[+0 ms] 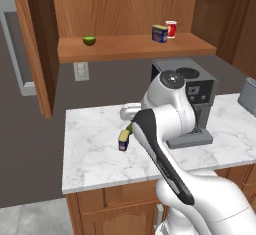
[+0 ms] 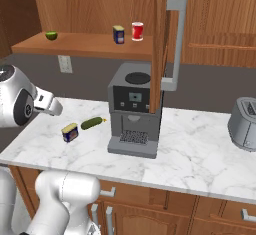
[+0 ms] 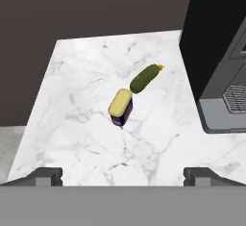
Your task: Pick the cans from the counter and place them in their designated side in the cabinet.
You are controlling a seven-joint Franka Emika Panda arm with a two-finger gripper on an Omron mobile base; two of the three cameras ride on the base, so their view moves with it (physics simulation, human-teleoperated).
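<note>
One can (image 3: 120, 106), dark blue with a yellow top, sits on the white marble counter (image 3: 77, 138), its far end almost touching a green pickle (image 3: 145, 78). The same can (image 1: 124, 140) (image 2: 70, 132) shows left of the coffee machine. My gripper (image 3: 123, 176) hovers above the counter, open and holding nothing, its fingertips (image 3: 45, 176) wide apart, with the can ahead of them near the middle. A second can (image 1: 159, 33) (image 2: 118, 34) stands on the cabinet shelf (image 1: 125, 49) next to a red can (image 1: 171, 29). My arm hides part of the counter in the left base view.
A dark grey coffee machine (image 2: 132, 114) stands right of the can. A toaster (image 2: 244, 124) sits at the far right. A lime (image 1: 89, 40) lies on the shelf's left side. The open cabinet door (image 2: 160, 44) hangs above the machine.
</note>
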